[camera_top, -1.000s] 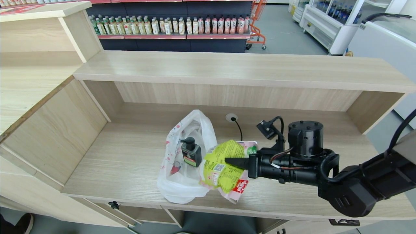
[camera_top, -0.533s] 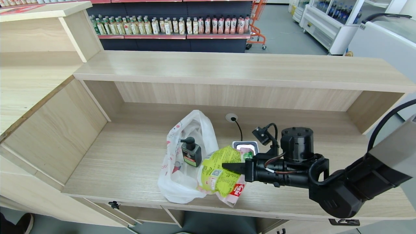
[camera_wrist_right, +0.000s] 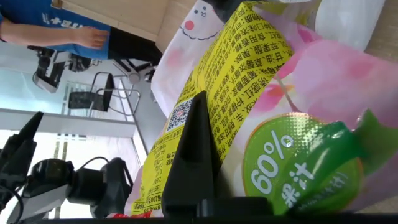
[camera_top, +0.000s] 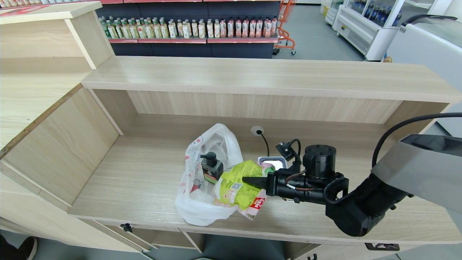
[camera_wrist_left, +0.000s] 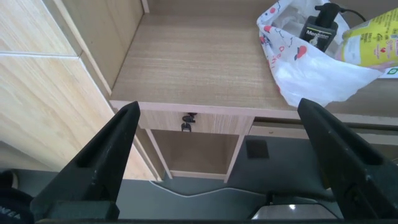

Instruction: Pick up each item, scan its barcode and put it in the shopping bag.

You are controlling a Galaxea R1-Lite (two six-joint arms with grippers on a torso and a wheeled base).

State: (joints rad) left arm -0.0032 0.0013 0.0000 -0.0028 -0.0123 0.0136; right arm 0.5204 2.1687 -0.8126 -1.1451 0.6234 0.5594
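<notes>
The wooden counter (camera_top: 137,173) is a recess closed by a side wall on the left, a back wall, and a raised ledge (camera_top: 252,76) above the back. The right arm (camera_top: 361,206) comes in from the right, its forearm low and roughly level over the counter and pointing toward the left. The right gripper (camera_top: 249,179) is clamped on a snack packet (camera_top: 236,189), with one dark finger lying across the packet's yellow-green face.

The left gripper (camera_wrist_left: 217,109) hangs in front of the counter's front edge, higher than the counter top, its jaws spread wide and holding nothing.

The white shopping bag (camera_top: 196,211) lies near the front edge with its mouth open. The packet's left end overlaps that mouth, and its lower corner sits over the counter. A dark pump bottle (camera_top: 212,169) stands upright inside the bag, just beside the packet. A small scanner (camera_top: 276,161) sits behind the packet, with its cable (camera_top: 266,144) running toward the back wall.

A wide stretch of counter lies between the bag and the left wall, but only a narrow strip between the bag and the back wall. The bag's front almost reaches the front edge.
</notes>
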